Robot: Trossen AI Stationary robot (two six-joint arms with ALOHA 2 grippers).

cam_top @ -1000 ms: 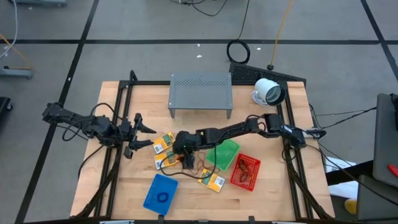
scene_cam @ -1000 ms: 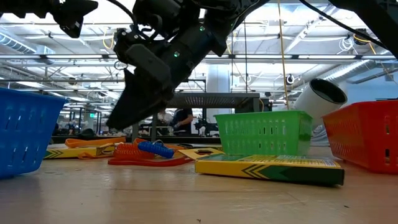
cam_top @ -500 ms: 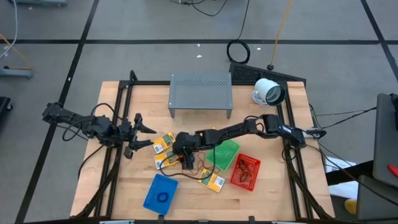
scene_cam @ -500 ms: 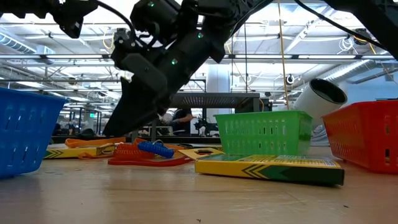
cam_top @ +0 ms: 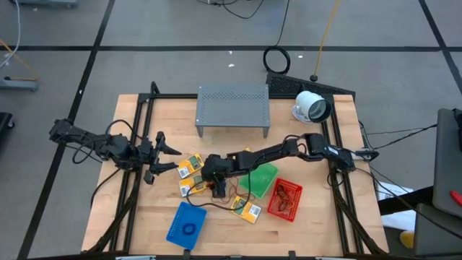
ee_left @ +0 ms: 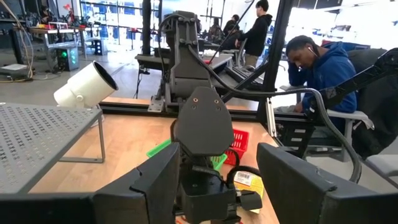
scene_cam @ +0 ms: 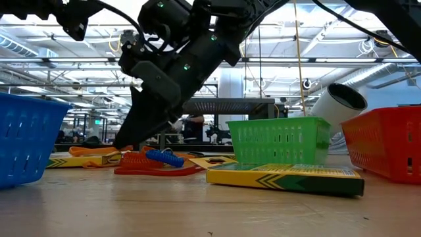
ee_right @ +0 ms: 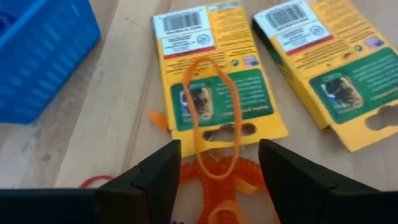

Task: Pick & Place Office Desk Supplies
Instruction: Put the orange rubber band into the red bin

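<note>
We see the right end effector [cam_top: 215, 189] reached across to the middle of the bench [cam_top: 303, 224], pointing down over the cluster of supplies with its fingers [ee_right: 155, 177] spread apart and nothing between them. Just beyond those fingers an orange rubber band [ee_right: 210, 112] lies looped across a yellow packet [ee_right: 211, 74] with a green label, and a second yellow packet [ee_right: 323, 68] lies just beside it. An orange coiled ring [ee_right: 217, 177] lies on the wood right below the gap between the fingers. A blue basket [cam_top: 186, 222] stands near the front edge, left of centre, with a small ring inside; a green basket [cam_top: 258, 179] and a red basket [cam_top: 284, 198] stand to the right, and another yellow packet [cam_top: 246, 209] lies between the blue and red ones. The left end effector [cam_top: 167, 150] waits at the left side of the bench, released and holding nothing. At the far side we see a grey perforated shelf [cam_top: 232, 106] and a white round device [cam_top: 312, 107].
</note>
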